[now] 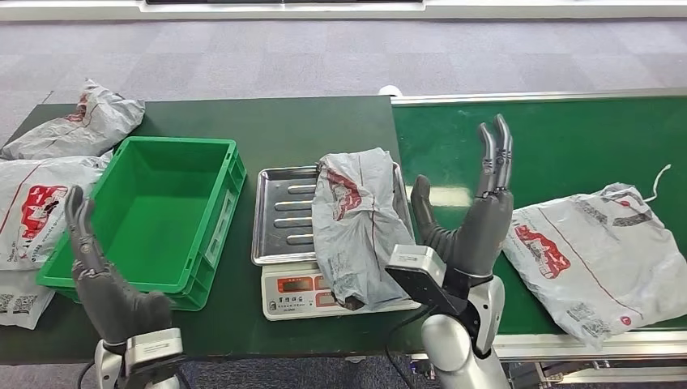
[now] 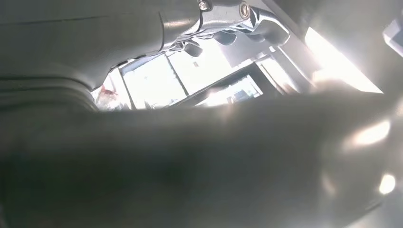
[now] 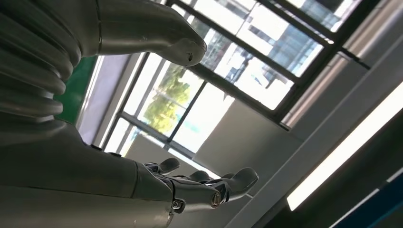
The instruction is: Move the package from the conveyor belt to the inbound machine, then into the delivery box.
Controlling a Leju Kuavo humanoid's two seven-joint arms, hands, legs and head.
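A grey crumpled package (image 1: 355,227) with a red print lies on the metal tray of the inbound scale (image 1: 279,212), overhanging its front. My right hand (image 1: 474,215) is raised just right of it, fingers straight up and spread, holding nothing; the right wrist view shows the same spread fingers (image 3: 209,187). My left hand (image 1: 101,279) stands open at the front left, by the near corner of the green delivery box (image 1: 154,212), which is empty. A second grey package (image 1: 595,255) lies on the green conveyor belt (image 1: 559,138) at the right.
Several more grey packages (image 1: 77,121) are piled on the dark table left of the green box. The scale's display (image 1: 296,285) faces me. The belt's metal edge (image 1: 583,344) runs along the front right. Grey floor lies beyond the table.
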